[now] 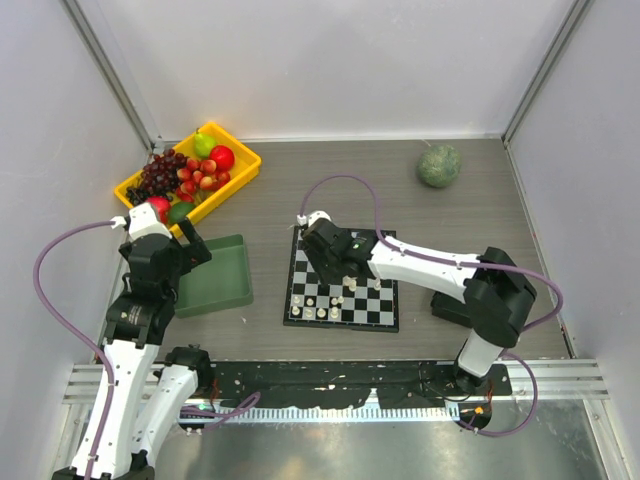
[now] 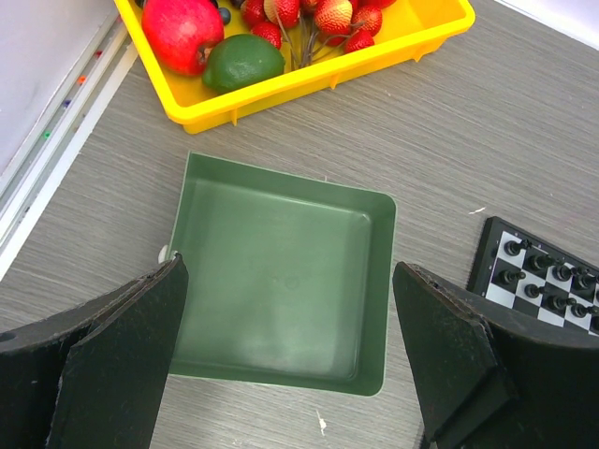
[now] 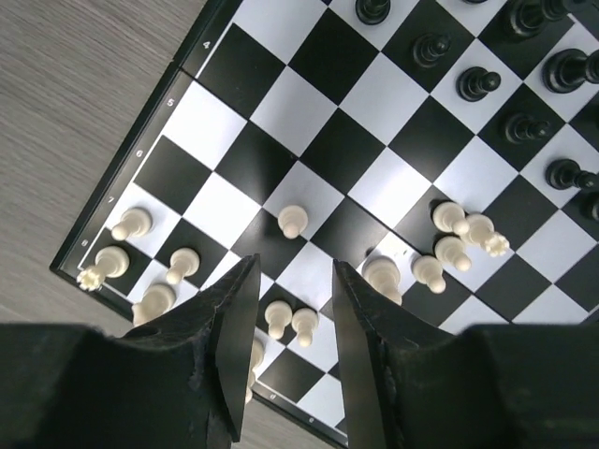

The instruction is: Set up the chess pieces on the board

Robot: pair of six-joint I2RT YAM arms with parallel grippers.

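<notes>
1. The board (image 1: 372,308) is lying mid-table, toward the near edge; the right arm is covering its far squares.
2. The right end effector (image 3: 296,273) is hovering narrowly parted and empty over cream chess pieces (image 3: 293,222), its fingers hiding some.
3. The left end effector (image 2: 290,271) is gaping wide above the green tray (image 2: 281,224).

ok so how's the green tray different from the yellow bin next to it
The green tray is empty; the yellow bin is full of fruit. The tray is plain dark green and square; the bin is bright yellow and longer. The tray lies at the near side, the bin farther back. Both are shallow open containers on the table, left of the board.
</notes>
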